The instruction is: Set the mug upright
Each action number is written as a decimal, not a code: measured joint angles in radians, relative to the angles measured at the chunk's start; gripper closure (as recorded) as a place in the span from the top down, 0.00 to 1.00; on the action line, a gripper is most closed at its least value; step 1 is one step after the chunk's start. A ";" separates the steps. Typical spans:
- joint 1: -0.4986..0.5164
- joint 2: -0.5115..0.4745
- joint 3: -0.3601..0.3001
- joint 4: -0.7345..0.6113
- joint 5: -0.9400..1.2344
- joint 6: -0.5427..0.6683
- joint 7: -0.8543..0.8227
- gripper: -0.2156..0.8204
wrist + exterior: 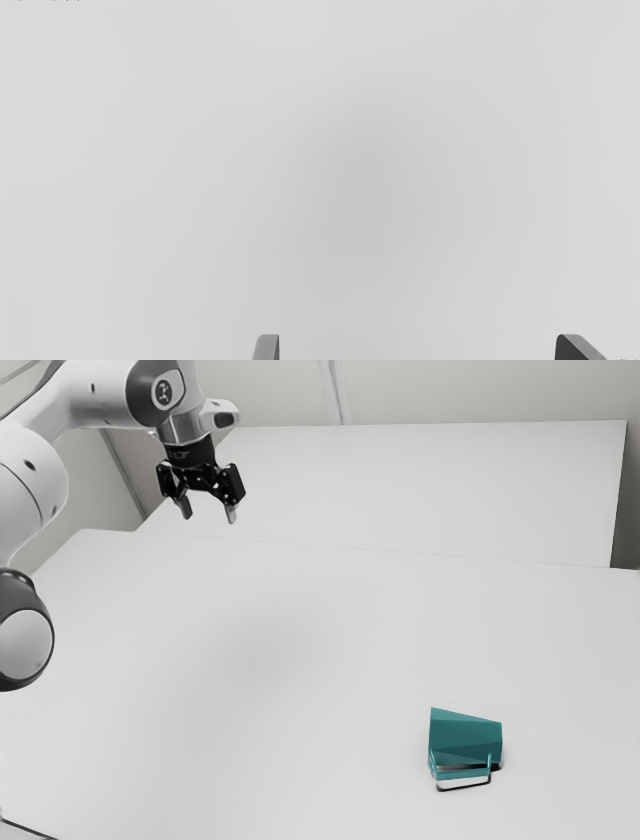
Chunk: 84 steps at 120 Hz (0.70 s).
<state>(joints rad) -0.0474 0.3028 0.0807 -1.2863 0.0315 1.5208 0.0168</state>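
Observation:
My gripper [208, 514] hangs high above the table toward the exterior view's upper left, its two fingers apart with nothing between them. In the wrist view the gripper [417, 342] shows its spread fingertips over bare white surface. A teal mug [465, 738] lies on its side on the table at the exterior view's lower right, well away from the gripper. The mug's handle faces the exterior view's bottom edge. Which end is the mug's opening I cannot tell.
The white table [270, 730] spreads beneath the arm, with a soft shadow on it. Behind its far edge stands a large white panel or surface [430, 485]. The arm comes in from the exterior view's upper left.

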 joint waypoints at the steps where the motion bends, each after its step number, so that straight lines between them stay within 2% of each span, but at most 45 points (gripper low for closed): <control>1: 0.000 0.000 0.000 0.000 0.000 0.000 0.000 0.79; 22: -0.010 -0.011 -0.002 -0.002 -0.003 -0.004 0.009 0.79; 31: -0.030 -0.062 0.000 -0.045 -0.015 -0.003 0.012 0.79; 54: -0.089 -0.281 -0.002 -0.420 -0.132 0.115 0.012 0.79; 73: -0.152 -0.366 -0.002 -0.680 -0.316 0.256 0.012 0.79; 84: -0.177 -0.392 -0.002 -0.787 -0.440 0.342 0.013 0.79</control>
<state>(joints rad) -0.2249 -0.0895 0.0783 -2.0738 -0.4082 1.8631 0.0299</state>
